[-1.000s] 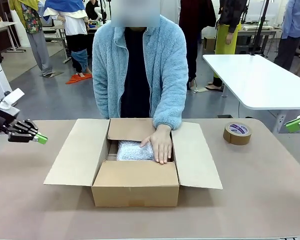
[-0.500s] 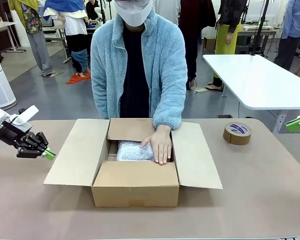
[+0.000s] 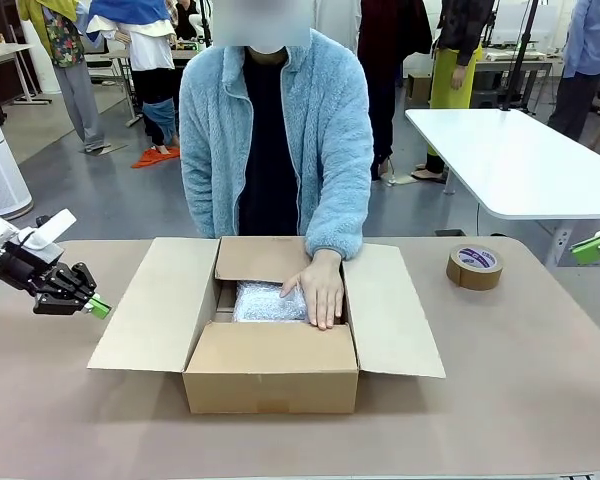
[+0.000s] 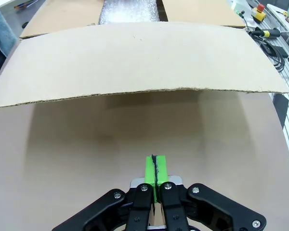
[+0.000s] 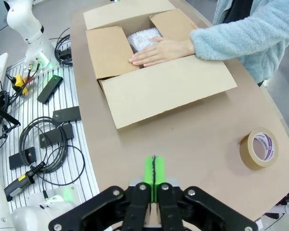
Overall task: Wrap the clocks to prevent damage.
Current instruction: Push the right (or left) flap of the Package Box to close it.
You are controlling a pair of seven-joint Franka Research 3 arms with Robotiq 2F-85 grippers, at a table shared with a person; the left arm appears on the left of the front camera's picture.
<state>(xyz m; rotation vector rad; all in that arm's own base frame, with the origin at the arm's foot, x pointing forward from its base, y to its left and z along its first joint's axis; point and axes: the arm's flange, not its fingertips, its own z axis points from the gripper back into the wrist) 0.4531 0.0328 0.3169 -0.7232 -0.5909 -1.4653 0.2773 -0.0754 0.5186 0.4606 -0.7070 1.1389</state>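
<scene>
An open cardboard box [image 3: 270,370] stands mid-table with its left and right flaps spread and its front and back flaps folded in. Inside lies a bundle in bubble wrap [image 3: 265,300]; no clock face shows through it. A person's hand [image 3: 323,290] rests on the bundle. The bubble wrap [image 5: 142,39] and the hand [image 5: 159,50] also appear in the right wrist view. My left gripper [image 3: 98,308] hovers shut and empty just left of the box's left flap [image 4: 135,62]; its green pads [image 4: 155,171] press together. My right gripper [image 3: 588,249] is shut and empty at the table's far right; its pads [image 5: 154,173] touch.
A roll of brown packing tape [image 3: 474,267] lies on the table right of the box, also seen as the tape [image 5: 259,148] in the right wrist view. Cables and small devices [image 5: 43,134] lie off the table's near edge. A white table [image 3: 520,160] stands behind.
My left gripper moved right and down, closer to the box's left flap, then held still. The person's hand and the right gripper stayed put.
</scene>
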